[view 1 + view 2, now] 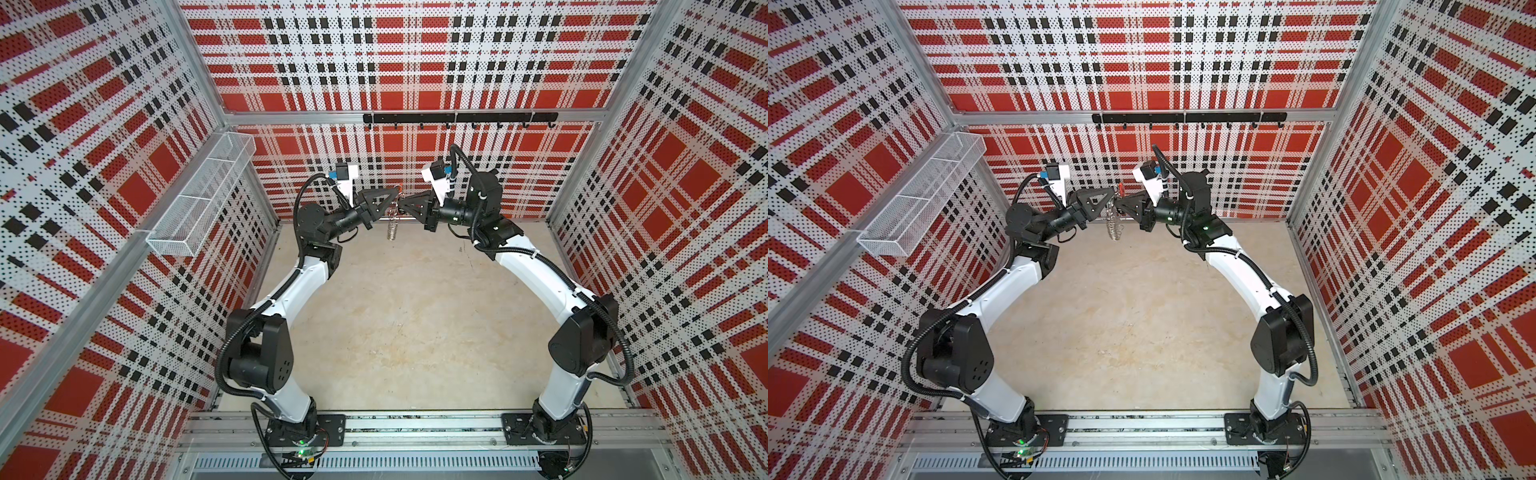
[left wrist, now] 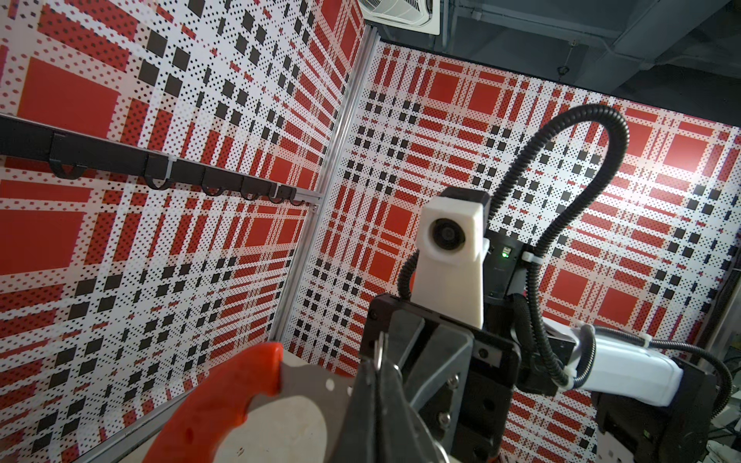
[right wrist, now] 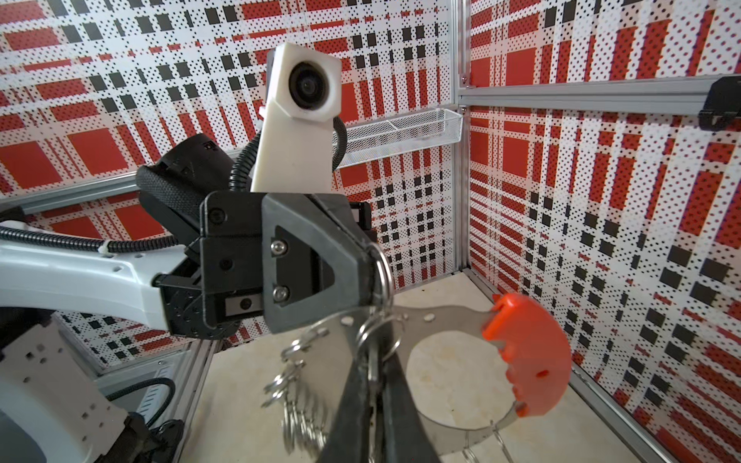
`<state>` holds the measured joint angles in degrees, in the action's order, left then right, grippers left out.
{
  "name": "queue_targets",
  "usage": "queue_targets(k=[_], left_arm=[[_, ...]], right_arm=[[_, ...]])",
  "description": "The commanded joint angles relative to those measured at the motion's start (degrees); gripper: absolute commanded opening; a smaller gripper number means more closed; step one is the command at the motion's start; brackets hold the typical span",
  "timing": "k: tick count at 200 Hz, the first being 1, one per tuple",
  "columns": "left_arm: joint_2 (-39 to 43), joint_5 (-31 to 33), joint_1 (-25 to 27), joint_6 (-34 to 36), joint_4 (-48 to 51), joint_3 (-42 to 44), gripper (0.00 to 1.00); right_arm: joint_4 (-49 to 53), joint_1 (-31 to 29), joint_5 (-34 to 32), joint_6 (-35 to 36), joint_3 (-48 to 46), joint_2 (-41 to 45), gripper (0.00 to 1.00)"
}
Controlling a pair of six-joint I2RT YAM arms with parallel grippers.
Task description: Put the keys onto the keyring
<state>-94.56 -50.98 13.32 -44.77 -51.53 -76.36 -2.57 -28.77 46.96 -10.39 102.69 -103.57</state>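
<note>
The aluminium rail (image 1: 415,430) lies nearest. Past it, above the far end of the tabletop (image 1: 415,332), the left hand (image 1: 392,203) is clenched on a small silver ring at the edge of the keyring's grey band, holding it in the air with split rings (image 1: 392,230) dangling below. Tip to tip with it, the right hand (image 1: 401,207) is clenched too, on what I cannot tell.

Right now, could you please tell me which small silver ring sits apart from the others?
The ring arching up at the left gripper's tip; the others dangle in a bunch beneath the keyring.
</note>
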Motion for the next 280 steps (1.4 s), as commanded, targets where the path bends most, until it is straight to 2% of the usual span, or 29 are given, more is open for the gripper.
queue_targets(k=[1, 112, 165, 176, 186, 209, 252, 280], left_arm=[[-0.42, -0.01, 0.3, -0.4, -3.56, -2.11, 0.0], [-0.54, -0.16, 0.34, -1.28, -4.98, -1.35, 0.0], [-0.23, -0.48, 0.39, -1.06, -5.12, -0.67, 0.0], [-0.23, -0.48, 0.39, -1.16, -5.16, -0.71, 0.0], [-0.2, -0.65, 0.39, -1.27, -5.25, -0.64, 0.0], [-0.01, -1.11, 0.3, -1.46, -5.34, -0.39, 0.0], [0.34, -1.59, 0.1, -2.15, -6.01, 0.44, 0.0], [0.13, -1.82, 0.28, -2.8, -6.64, 0.33, 0.0]], right_arm=[[2.43, -1.58, -0.8, 2.74, 1.63, -0.75, 0.04], [7.54, -4.44, -3.61, 5.81, 5.76, -3.31, 0.02], [9.44, -3.93, -7.85, 8.59, 3.36, -0.37, 0.02], [9.6, -3.8, -8.02, 8.48, 3.26, -0.08, 0.07], [9.85, -3.63, -8.11, 8.63, 3.08, 0.18, 0.2], [8.82, -2.53, -7.54, 7.38, 1.97, 1.66, 0.31], [-0.46, 2.18, -1.79, -0.6, -3.64, 6.37, 0.37], [-2.72, 3.29, -0.64, -2.35, -4.17, 7.74, 0.39]])
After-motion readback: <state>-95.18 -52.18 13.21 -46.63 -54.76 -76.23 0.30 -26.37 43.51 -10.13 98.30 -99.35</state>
